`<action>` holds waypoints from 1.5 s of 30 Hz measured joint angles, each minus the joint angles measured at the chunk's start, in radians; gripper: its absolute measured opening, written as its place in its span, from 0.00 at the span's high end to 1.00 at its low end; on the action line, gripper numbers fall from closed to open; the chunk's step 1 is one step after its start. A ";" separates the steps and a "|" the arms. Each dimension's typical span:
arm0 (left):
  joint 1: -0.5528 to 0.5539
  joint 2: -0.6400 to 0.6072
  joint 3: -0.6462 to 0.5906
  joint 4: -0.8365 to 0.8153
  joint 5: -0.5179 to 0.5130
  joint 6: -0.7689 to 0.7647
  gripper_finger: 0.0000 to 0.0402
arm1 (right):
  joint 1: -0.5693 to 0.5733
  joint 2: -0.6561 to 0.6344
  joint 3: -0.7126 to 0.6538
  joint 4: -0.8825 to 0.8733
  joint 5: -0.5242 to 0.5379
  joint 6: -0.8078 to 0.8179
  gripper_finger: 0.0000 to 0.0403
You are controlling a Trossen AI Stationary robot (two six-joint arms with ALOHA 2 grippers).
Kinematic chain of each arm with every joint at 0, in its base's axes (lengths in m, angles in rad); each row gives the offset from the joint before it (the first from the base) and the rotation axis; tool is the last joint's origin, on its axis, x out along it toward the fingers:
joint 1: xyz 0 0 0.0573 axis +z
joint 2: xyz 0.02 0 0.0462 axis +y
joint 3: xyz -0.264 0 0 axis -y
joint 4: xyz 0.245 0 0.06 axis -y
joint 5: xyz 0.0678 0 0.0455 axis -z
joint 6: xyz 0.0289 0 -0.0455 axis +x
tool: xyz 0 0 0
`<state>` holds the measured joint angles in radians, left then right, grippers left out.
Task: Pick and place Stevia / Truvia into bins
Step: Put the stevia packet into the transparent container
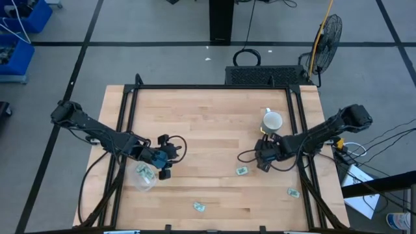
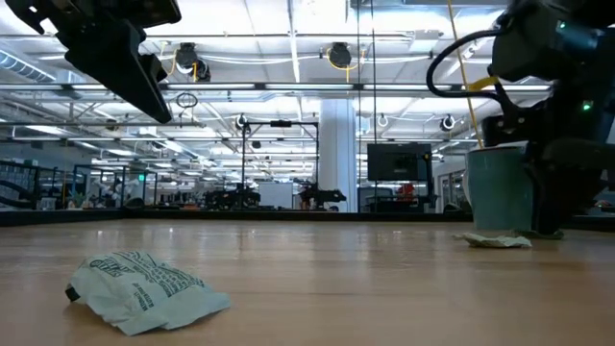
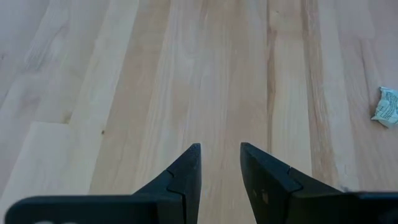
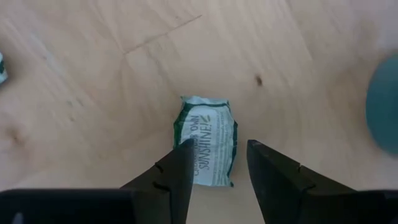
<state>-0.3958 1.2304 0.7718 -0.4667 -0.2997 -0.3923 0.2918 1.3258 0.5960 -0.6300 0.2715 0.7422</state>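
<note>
My right gripper (image 4: 217,165) is open and points down at a green and white sachet (image 4: 205,149) lying flat on the table, with one finger on either side of it. That sachet (image 2: 495,240) lies just in front of the mug (image 2: 500,187). My left gripper (image 3: 221,168) is open over bare wood, beside the clear round tub (image 1: 145,177), which holds sachets. Loose sachets lie near the table's middle (image 1: 242,171), near its right side (image 1: 292,192) and near its front edge (image 1: 199,207). The front sachet (image 2: 144,288) looks crumpled.
A pale mug (image 1: 272,121) stands on the table just beyond my right gripper (image 1: 262,159). A black frame rail (image 1: 123,123) runs along the table's left, far and right sides. The middle of the tabletop between the two arms is bare wood.
</note>
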 joint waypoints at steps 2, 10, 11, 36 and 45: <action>0.000 0.000 0.000 0.000 0.000 0.000 0.71 | -0.014 0.000 -0.003 0.023 -0.026 -0.022 0.65; 0.000 0.000 0.000 0.000 0.000 0.030 0.71 | -0.031 0.003 -0.007 0.162 -0.068 -0.124 0.81; 0.000 0.000 0.000 0.000 -0.001 0.036 0.71 | -0.031 0.005 -0.007 0.190 -0.071 -0.143 0.84; 0.066 0.038 0.000 0.369 -0.231 0.531 0.71 | -0.286 0.119 0.047 1.166 -0.258 -0.748 0.99; 0.077 0.219 -0.001 0.524 -0.269 0.937 0.71 | -0.370 0.287 0.193 1.215 -0.533 -0.626 0.98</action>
<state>-0.3191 1.4498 0.7704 0.0574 -0.5688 0.5449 -0.0784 1.6125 0.7888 0.5854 -0.2617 0.1160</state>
